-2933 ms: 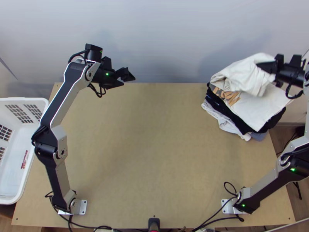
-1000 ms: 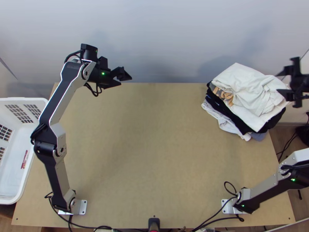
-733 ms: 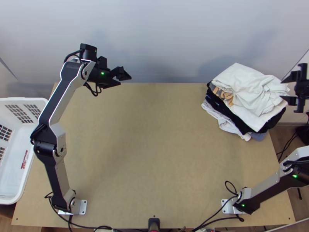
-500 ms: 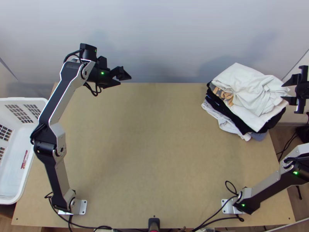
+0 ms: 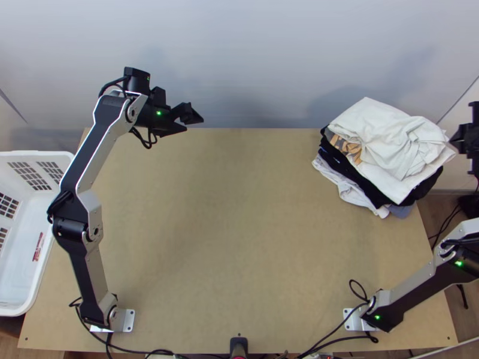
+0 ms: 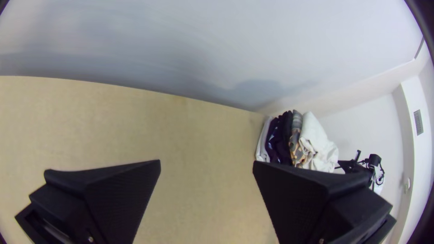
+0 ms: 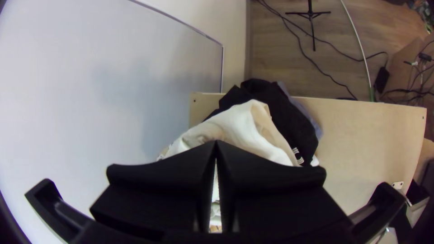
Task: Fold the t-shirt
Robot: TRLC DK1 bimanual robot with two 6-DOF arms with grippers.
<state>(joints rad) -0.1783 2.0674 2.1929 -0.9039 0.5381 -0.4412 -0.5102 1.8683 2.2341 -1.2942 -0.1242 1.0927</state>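
Basket [image 5: 36, 154], white plastic with slotted walls, at far left by the edge of the counter [image 5: 227, 251]; well apart from the left end effector [image 5: 194, 124], to its left and nearer the arm bases. Above the far edge of the counter, on its left half: left end effector, fingers spread wide, bare counter surface visible between them in the left wrist view.

Stack of garments at the far right corner of the counter, well to the right of the left end effector. Noted from the bottom upward: pale garment [image 5: 350, 192], black garment [image 5: 352, 172], then cloth with orange-brown print [image 5: 352, 149]. Blue-grey cloth [image 5: 401, 211] also visible low in the stack, on the side nearer the arm bases.

T-shirt [image 5: 383, 119], white, on top of the stack, just left of the right end effector [image 5: 453, 140]. Found folded over on itself, smoother on the side away from that end effector, creased and loosely bunched toward it. Number of folds not determinable.

At far right, just beside the stack: right end effector [image 7: 216, 143], fingertips pressed together. Contact with the T-shirt not determinable.
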